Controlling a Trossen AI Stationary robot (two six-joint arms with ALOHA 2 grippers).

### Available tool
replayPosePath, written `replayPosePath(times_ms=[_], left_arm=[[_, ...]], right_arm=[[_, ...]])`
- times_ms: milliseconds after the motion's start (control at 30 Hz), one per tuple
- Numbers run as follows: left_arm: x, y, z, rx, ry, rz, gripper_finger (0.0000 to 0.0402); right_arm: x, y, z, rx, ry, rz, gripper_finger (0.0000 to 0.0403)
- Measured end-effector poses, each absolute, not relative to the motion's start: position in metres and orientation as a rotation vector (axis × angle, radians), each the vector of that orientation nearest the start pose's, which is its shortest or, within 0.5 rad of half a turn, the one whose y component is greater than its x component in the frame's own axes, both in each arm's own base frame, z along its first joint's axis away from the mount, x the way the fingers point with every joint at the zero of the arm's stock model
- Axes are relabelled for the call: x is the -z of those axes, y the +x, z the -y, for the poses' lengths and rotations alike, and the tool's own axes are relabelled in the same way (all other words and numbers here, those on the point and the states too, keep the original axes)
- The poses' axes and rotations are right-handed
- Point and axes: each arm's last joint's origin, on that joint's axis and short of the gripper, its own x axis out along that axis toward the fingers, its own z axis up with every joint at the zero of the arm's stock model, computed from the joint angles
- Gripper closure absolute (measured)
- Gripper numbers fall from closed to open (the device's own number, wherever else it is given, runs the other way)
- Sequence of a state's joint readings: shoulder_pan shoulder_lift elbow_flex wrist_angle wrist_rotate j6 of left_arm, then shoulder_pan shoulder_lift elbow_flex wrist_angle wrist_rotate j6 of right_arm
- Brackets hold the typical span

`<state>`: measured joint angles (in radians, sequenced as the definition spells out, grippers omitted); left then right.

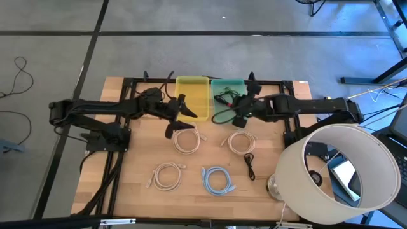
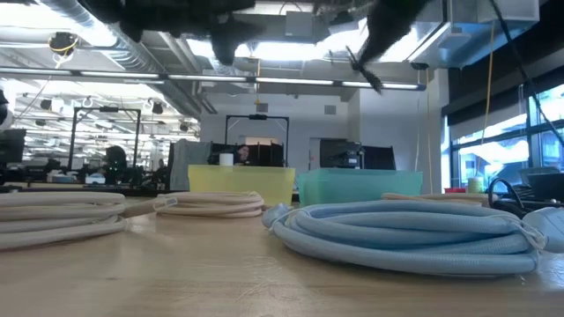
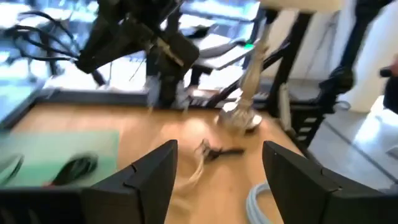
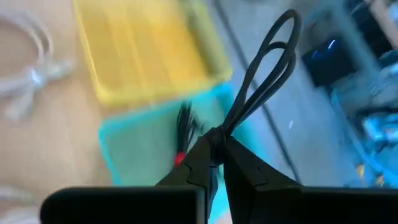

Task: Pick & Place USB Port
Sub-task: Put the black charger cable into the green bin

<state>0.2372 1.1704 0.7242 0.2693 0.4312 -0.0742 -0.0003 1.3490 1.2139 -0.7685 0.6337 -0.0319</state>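
My right gripper [image 4: 217,155] is shut on a black cable [image 4: 261,68] above the teal bin [image 1: 227,89], which stands at the table's far edge beside the yellow bin [image 1: 193,97]. A dark coiled cable [image 4: 183,124] lies inside the teal bin. My left gripper [image 3: 217,168] is open with nothing between its fingers. It hangs at the yellow bin's near side [image 1: 177,119], above a white coil [image 1: 186,140]. My right gripper pinches the black cable between its two fingertips where its strands are bunched together [image 4: 219,134]. Long narrow loops [image 4: 273,43] stick out past the fingertips, clear of the bin. The fingers hide the rest of the cable.
On the table lie two more white coils [image 1: 241,141] [image 1: 166,175], a light blue coil [image 1: 217,180] and a black cable [image 1: 249,165]. A lamp with a big white shade [image 1: 337,172] stands at the near right corner.
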Motion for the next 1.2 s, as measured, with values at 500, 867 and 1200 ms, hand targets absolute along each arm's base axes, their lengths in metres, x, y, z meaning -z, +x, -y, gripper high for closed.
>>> replayPosePath(times_ms=[500,867,1200], left_arm=[[-0.277,0.25,-0.041,0.189,-0.157,-0.215,0.0175],[-0.277,0.25,-0.041,0.186,-0.183,-0.218,0.0174],[-0.275,0.249,-0.041,0.181,-0.224,-0.241,0.0176]], right_arm=[[-0.24,0.258,0.108,0.507,-0.1,-0.945,0.0378],[-0.177,0.284,0.149,0.463,-0.071,-1.106,0.038],[-0.146,0.303,0.178,0.459,-0.071,-1.198,0.038]])
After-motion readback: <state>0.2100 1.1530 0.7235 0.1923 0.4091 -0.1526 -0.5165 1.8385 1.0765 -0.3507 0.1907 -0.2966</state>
